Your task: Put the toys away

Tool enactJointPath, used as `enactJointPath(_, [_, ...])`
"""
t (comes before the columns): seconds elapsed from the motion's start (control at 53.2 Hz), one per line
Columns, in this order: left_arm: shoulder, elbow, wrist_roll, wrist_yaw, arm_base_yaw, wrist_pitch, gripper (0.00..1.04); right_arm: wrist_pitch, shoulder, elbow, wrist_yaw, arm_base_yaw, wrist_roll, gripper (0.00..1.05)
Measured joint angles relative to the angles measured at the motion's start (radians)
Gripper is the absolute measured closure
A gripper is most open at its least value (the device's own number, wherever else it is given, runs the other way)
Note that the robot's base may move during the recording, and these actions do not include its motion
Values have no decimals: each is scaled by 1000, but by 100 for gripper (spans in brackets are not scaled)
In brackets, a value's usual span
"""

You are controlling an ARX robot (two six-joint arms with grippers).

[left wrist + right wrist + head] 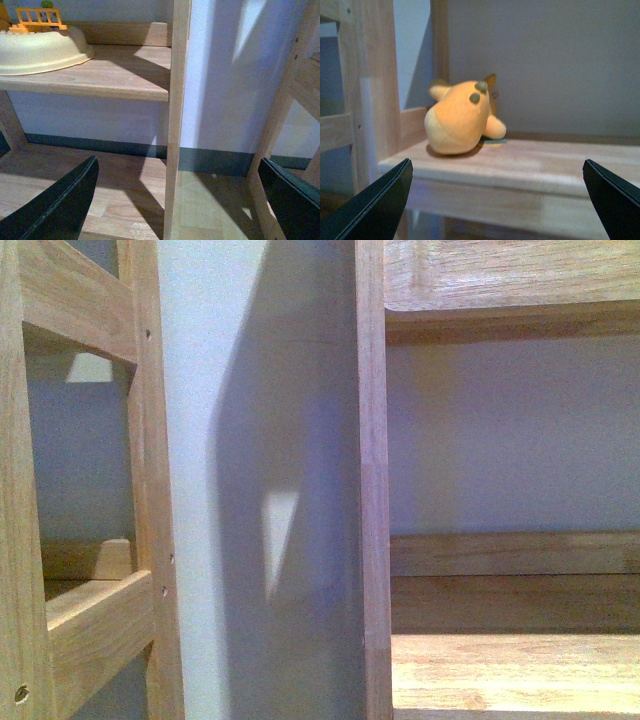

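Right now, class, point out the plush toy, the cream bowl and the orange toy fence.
plush toy (460,120), right wrist view, on its body.
cream bowl (45,52), left wrist view, on its side.
orange toy fence (40,18), left wrist view, on its rails.

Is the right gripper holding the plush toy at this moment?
No, the plush toy lies by itself on the wooden shelf, and the right gripper is open and apart from it.

One plush toy (462,117) — two shelves (perhaps more).
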Motion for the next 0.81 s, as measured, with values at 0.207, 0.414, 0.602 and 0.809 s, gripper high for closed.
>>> enactJointPath(0.207, [0, 0, 0, 0, 0, 0, 6, 50, -217, -385, 36, 80, -18, 0])
enactJointPath(0.414, [0, 0, 0, 1, 0, 0, 6, -123, -321, -568, 237, 160, -63, 14])
enactJointPath(0.602, [0, 0, 0, 0, 0, 0, 6, -93, -422, -748, 272, 178, -95, 52])
enactJointPath(0.809, [0, 0, 0, 0, 0, 0, 6, -53, -482, -858, 273, 179, -103, 85])
